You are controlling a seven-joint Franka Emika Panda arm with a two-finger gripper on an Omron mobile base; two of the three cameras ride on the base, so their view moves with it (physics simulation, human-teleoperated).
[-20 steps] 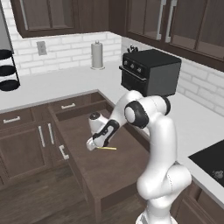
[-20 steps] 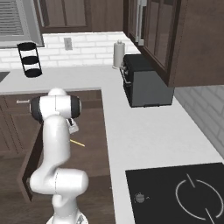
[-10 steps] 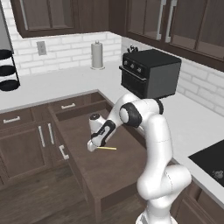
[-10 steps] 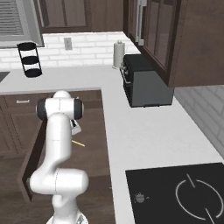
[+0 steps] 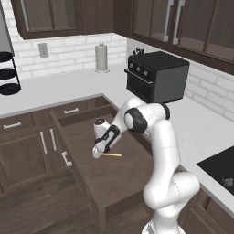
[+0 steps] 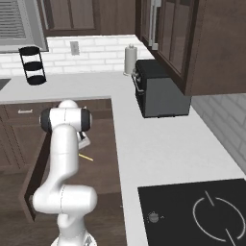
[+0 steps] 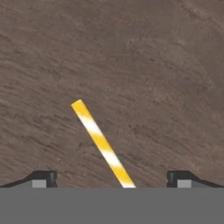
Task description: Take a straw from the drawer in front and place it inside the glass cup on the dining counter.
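one straw (image 7: 101, 143) lying flat on the drawer (image 5: 119, 179) floor, gripper (image 7: 111, 178) hanging right over it, jaws spread wide, holding nothing

White arm (image 5: 160, 137) — dark joints

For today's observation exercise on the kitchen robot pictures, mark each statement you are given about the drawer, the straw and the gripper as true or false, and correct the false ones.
1. The wide dark brown wooden drawer is pulled open. True.
2. The thin pale yellow straw lies flat on the drawer floor. True.
3. The two-finger gripper has its jaws clamped on the straw. False: the jaws stand wide apart with the straw lying between them, not gripped.
4. The black toaster oven stands inside the drawer. False: it stands on the white worktop.
5. A paper towel roll stands upright on the worktop by the tiled wall. True.
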